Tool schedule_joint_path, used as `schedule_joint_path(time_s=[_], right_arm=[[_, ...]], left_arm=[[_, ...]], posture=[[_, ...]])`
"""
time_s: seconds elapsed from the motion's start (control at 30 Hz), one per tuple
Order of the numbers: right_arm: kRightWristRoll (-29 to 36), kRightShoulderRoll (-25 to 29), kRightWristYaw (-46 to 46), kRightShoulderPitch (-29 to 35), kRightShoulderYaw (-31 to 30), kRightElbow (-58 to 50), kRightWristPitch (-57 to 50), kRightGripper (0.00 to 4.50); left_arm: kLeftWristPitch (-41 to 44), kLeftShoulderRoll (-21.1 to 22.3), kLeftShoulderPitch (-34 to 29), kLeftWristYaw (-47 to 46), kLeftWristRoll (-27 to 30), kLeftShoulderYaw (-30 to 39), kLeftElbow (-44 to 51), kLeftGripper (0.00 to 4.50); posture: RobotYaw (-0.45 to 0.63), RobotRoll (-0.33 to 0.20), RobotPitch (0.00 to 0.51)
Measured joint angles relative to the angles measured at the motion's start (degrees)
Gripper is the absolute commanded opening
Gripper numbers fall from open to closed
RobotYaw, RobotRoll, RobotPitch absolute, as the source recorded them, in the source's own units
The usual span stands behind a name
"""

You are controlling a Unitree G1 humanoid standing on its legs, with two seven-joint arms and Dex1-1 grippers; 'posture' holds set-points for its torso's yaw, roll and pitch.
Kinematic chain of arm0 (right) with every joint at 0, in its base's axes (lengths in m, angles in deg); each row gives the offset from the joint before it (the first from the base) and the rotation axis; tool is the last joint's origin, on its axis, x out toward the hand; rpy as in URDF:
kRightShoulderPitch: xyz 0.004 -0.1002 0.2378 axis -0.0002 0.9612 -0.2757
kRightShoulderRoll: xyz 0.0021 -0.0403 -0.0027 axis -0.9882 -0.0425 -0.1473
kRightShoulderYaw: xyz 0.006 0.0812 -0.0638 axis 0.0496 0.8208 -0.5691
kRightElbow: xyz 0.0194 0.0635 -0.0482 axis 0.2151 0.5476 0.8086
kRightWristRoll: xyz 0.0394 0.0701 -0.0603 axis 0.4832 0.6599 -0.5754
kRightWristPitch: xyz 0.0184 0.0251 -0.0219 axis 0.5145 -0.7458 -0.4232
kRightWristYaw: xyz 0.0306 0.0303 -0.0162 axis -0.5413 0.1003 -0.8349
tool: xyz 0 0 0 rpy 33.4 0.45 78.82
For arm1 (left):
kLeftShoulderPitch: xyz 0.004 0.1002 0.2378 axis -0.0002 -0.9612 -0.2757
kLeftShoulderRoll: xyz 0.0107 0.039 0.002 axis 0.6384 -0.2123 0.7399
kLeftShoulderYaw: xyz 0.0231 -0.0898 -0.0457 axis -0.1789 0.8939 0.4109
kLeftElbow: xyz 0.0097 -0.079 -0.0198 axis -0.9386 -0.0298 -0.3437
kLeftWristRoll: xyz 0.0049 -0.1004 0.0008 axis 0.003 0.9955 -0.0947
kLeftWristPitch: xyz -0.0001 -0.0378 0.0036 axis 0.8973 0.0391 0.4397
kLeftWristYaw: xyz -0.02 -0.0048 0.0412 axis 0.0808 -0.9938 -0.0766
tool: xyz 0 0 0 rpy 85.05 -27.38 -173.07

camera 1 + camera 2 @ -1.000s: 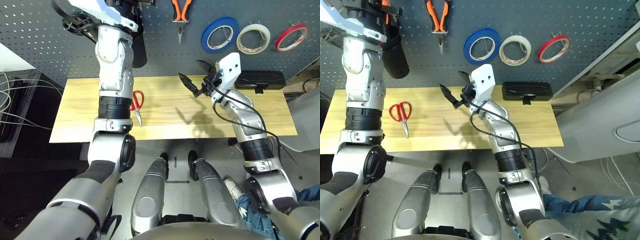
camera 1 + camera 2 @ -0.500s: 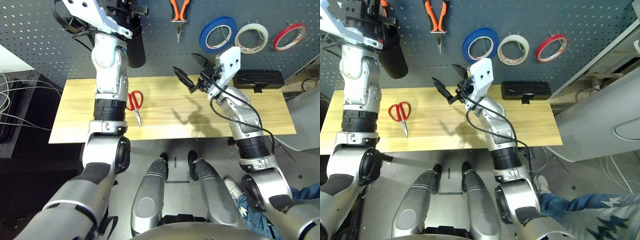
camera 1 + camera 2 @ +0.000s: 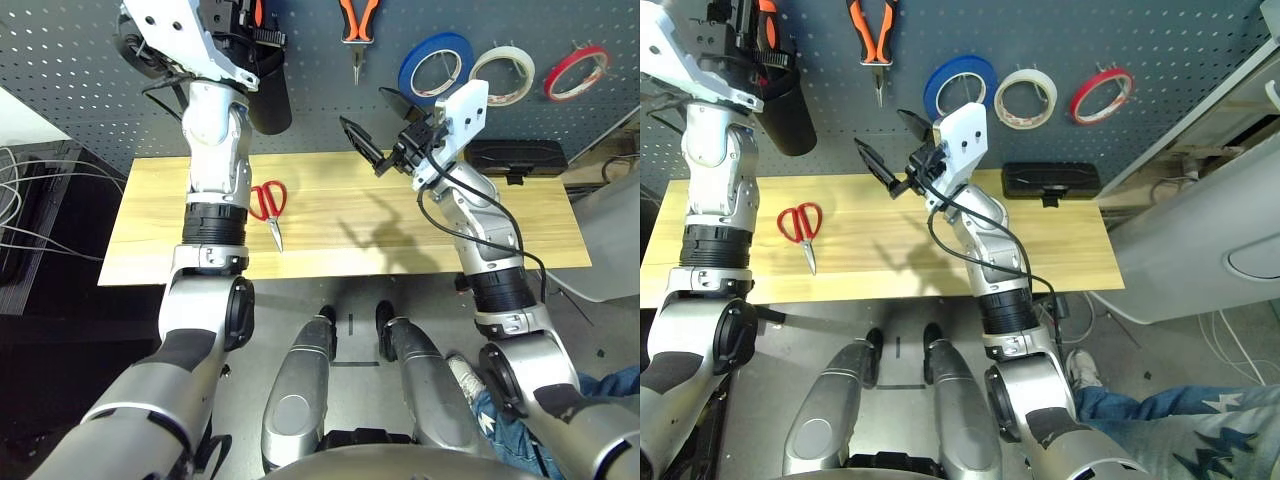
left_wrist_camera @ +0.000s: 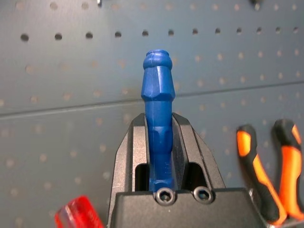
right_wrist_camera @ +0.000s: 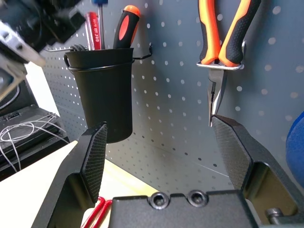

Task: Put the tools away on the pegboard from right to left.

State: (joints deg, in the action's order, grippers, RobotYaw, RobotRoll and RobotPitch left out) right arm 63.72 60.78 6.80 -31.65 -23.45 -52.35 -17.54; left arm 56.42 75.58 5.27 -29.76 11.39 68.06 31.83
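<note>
My left gripper (image 4: 159, 119) is shut on the slim blue-handled screwdriver (image 4: 158, 95), held up against the pegboard (image 3: 80, 70) just above the black cup (image 3: 272, 100). On the pegboard hang the orange-and-black pliers (image 3: 358, 25) and the blue tape roll (image 3: 438, 68). The red-handled scissors (image 3: 270, 205) lie on the table's left part, below the cup. My right gripper (image 3: 365, 108) is open and holds nothing; it hovers over the table's back edge, pointing at the cup (image 5: 107, 99) and the pliers (image 5: 223, 38).
A white tape roll (image 3: 506, 75) and a red tape roll (image 3: 580, 72) hang right of the blue one. A black case (image 3: 520, 160) lies at the back right of the wooden table (image 3: 340, 240). An orange-and-black handle (image 5: 126, 23) and a red handle (image 5: 90, 28) stick out of the cup.
My right gripper has risen and moved left, closer to the pegboard. The left arm has shifted slightly left and down at the cup, still gripping the screwdriver.
</note>
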Motion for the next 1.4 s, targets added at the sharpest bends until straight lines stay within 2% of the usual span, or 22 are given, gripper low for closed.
schedule_joint_path(time_s=[0.07,0.47,0.63,0.8,0.87,0.97,1.07,1.4], right_arm=[[0.00,0.00,0.00,0.00,0.00,0.03,0.11,4.50],[-0.01,0.08,-0.05,0.01,-0.01,0.13,0.14,4.50],[-0.02,0.09,-0.09,0.02,-0.02,0.16,0.14,4.50],[-0.03,0.20,-0.09,0.17,-0.05,0.16,0.14,4.50],[-0.04,0.30,-0.10,0.68,-0.08,0.15,0.13,4.50],[-0.05,0.61,-0.23,1.20,-0.11,0.15,0.13,4.50],[-0.22,0.71,-0.31,1.45,-0.14,0.16,0.12,4.50],[-0.71,2.21,-0.30,2.68,-0.12,0.56,0.12,4.50]], left_arm=[[0.26,0.00,-0.92,-0.72,-0.53,0.00,-0.32,0.56],[3.44,0.23,-1.22,-2.64,0.75,0.47,4.03,4.46],[3.55,0.16,-1.97,-2.17,3.17,1.17,8.95,4.49],[8.53,0.29,-3.34,0.71,7.32,1.19,16.02,4.49],[14.60,1.42,-5.86,5.04,10.57,-0.31,20.38,4.49],[20.27,1.99,-9.17,9.56,12.43,-3.10,22.91,4.49],[23.83,1.90,-10.37,12.21,12.95,-5.07,24.63,4.49],[28.40,1.43,-13.72,17.50,12.80,-9.02,27.96,4.49]], posture=[[0.08,0.000,0.307],[0.08,0.000,0.314],[0.08,0.000,0.318],[0.08,0.000,0.322],[0.08,0.000,0.322],[0.08,0.000,0.326],[0.08,0.000,0.326],[0.07,0.000,0.331]])
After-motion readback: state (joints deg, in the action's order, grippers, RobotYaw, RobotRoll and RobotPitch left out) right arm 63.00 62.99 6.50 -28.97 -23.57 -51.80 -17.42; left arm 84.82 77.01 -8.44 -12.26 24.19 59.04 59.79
